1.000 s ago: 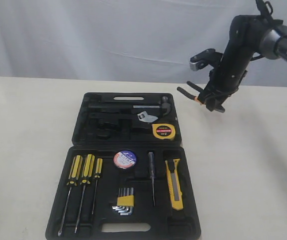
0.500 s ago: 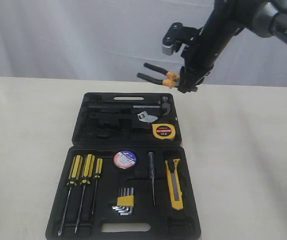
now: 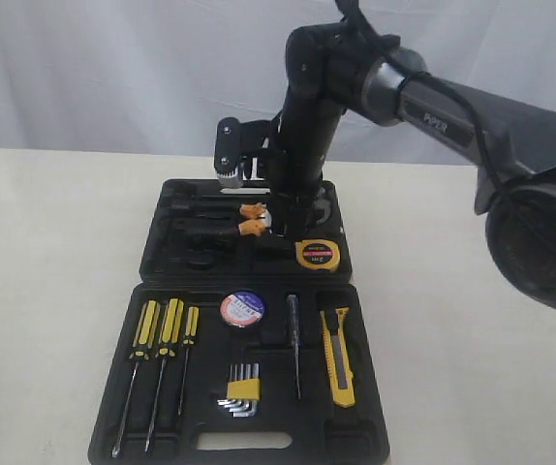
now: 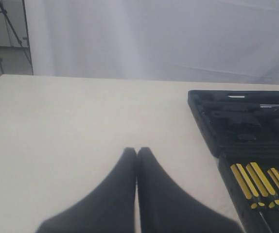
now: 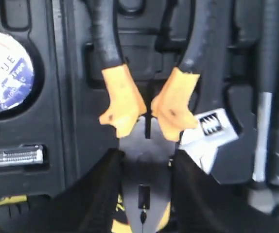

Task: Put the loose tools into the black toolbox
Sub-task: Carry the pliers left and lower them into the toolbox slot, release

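Observation:
The black toolbox (image 3: 152,281) lies open on the table. My right gripper (image 3: 280,219) is shut on the metal head of the orange-and-black-handled pliers (image 3: 250,219), holding them low over the box's far half, handles pointing left. In the right wrist view the pliers (image 5: 147,121) sit between the fingers of my right gripper (image 5: 147,155). The yellow tape measure (image 3: 317,254), the tape roll (image 3: 242,308) and the yellow-black utility knife (image 3: 337,356) lie in their slots. My left gripper (image 4: 137,151) is shut and empty over bare table beside the box (image 4: 202,121).
Yellow-black screwdrivers (image 3: 167,329), a slim tester screwdriver (image 3: 294,344) and hex keys (image 3: 241,387) fill the near tray. A silver wrench (image 5: 205,131) lies in the far half under the pliers. A white curtain backs the table.
My right arm has swung left from above the table right of the box to over the box's far half, carrying the pliers.

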You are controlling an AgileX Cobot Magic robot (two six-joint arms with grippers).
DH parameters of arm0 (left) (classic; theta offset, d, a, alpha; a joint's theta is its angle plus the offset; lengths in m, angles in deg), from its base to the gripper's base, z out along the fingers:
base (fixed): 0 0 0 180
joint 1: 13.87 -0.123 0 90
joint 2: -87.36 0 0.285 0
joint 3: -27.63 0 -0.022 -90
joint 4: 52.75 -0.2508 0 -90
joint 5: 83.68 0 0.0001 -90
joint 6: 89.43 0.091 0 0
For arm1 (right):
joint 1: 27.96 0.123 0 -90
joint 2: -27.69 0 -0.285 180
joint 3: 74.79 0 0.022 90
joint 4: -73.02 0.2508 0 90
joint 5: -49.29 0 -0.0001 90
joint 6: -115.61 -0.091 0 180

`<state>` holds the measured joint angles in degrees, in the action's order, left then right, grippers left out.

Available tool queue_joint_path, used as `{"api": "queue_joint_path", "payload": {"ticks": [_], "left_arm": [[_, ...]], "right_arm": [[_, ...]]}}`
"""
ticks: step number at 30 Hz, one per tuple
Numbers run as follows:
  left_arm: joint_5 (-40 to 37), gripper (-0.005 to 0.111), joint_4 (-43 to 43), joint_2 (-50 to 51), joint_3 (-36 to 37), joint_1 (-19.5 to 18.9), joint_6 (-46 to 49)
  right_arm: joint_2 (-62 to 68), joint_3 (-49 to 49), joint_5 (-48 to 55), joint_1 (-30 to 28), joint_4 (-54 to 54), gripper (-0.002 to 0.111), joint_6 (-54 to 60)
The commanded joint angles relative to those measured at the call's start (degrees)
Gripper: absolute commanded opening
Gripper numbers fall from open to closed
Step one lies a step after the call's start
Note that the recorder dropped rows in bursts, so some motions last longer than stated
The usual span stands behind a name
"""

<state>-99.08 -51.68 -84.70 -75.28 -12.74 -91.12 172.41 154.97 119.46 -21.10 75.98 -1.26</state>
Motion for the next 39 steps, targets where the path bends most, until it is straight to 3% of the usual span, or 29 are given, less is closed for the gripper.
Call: {"api": "queue_joint_path", "payload": {"ticks": [1, 12, 20, 34, 36, 39], "left_arm": [[-0.02, 0.0, 0.14, -0.16, 0.12, 0.12, 0.0], [-0.02, 0.0, 0.14, -0.16, 0.12, 0.12, 0.0], [-0.02, 0.0, 0.14, -0.16, 0.12, 0.12, 0.0], [-0.02, 0.0, 0.14, -0.16, 0.12, 0.12, 0.0], [-0.02, 0.0, 0.14, -0.16, 0.12, 0.12, 0.0], [-0.02, 0.0, 0.14, -0.16, 0.12, 0.12, 0.0]], "right_arm": [[1.01, 0.23, -0.2, 1.29, -0.76, -0.001, 1.5], [3.99, 0.23, -5.29, 3.35, -1.74, -0.001, 3.22], [5.4, 0.23, -10.02, 3.45, -1.6, -0.001, -1.55], [6.08, 0.23, -8.06, 4.89, -1.35, 0.001, -4.82], [6.08, 0.23, -8.06, 4.89, -1.51, 0.014, -4.82], [5.76, 0.23, -8.06, 4.89, -1.51, 0.07, -4.93]]}}
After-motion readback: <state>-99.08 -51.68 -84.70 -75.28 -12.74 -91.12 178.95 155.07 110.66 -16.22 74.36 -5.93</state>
